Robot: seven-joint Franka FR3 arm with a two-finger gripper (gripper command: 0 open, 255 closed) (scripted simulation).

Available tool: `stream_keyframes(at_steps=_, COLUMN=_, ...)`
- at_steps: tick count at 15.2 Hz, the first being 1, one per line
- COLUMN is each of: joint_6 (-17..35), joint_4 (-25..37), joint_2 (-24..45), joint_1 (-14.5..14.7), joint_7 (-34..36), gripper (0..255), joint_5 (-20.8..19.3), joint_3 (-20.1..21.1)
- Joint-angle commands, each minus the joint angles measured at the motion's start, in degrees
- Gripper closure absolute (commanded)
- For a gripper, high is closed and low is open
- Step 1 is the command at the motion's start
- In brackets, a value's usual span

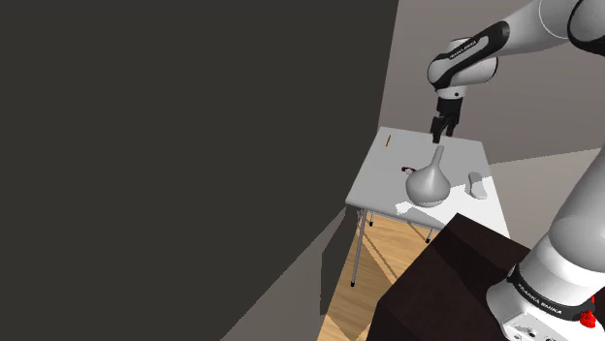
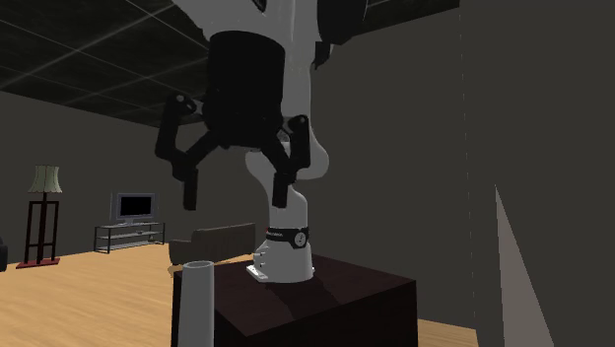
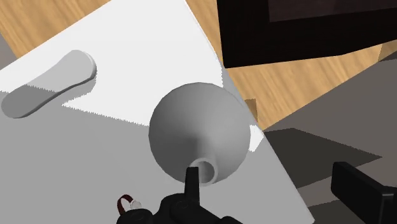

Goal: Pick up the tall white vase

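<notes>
Above the table (image 1: pixel 383 174), gripper (image 1: pixel 445 124) spread wide, nothing held. Pale vase (image 1: pixel 428 182) upright on the table, close to the table's edge. Risk: off-centre descent, one finger striking the thin neck, tipping it off the table.

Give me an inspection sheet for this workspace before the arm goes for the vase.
Surface: white table on thin legs, next to the dark stand.
Job's things: grey vase with a round belly and narrow neck, upright on the table.
Clutter: pale elongated object beside the vase; small red-and-dark item; thin brown stick near the table's far edge.
Grippers: tool open, above the vase's neck, not touching it.
Cables: nothing seen.
Surroundings: wooden floor, dark walls, a lamp, a television and a sofa.
</notes>
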Motion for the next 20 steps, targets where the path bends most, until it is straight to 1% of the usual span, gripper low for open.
stream_keyframes(at_steps=1, joint_6=0.41, joint_4=3.77, joint_2=5.06, joint_1=-1.38, joint_7=-2.70, gripper=0, joint_5=2.42, joint_3=-0.45)
stream_keyframes(at_steps=3, joint_6=0.58, joint_4=6.71, joint_2=8.87, joint_1=-2.85, joint_7=-4.65, gripper=0, joint_5=4.19, joint_3=-0.48)
stream_keyframes(at_steps=10, joint_6=5.19, joint_4=4.92, joint_2=12.00, joint_1=-3.48, joint_7=-5.50, gripper=0, joint_5=5.88, joint_3=0.23)
stream_keyframes(at_steps=12, joint_6=5.56, joint_4=4.79, joint_2=12.28, joint_1=-3.54, joint_7=-5.58, gripper=0, joint_5=6.03, joint_3=0.29)
stream_keyframes(at_steps=13, joint_6=5.52, joint_4=4.83, joint_2=12.28, joint_1=-3.57, joint_7=-5.62, gripper=255, joint_5=6.03, joint_3=0.28)
stream_keyframes(at_steps=20, joint_6=5.48, joint_4=4.91, joint_2=12.32, joint_1=-3.57, joint_7=-5.61, gripper=255, joint_5=6.04, joint_3=0.29)
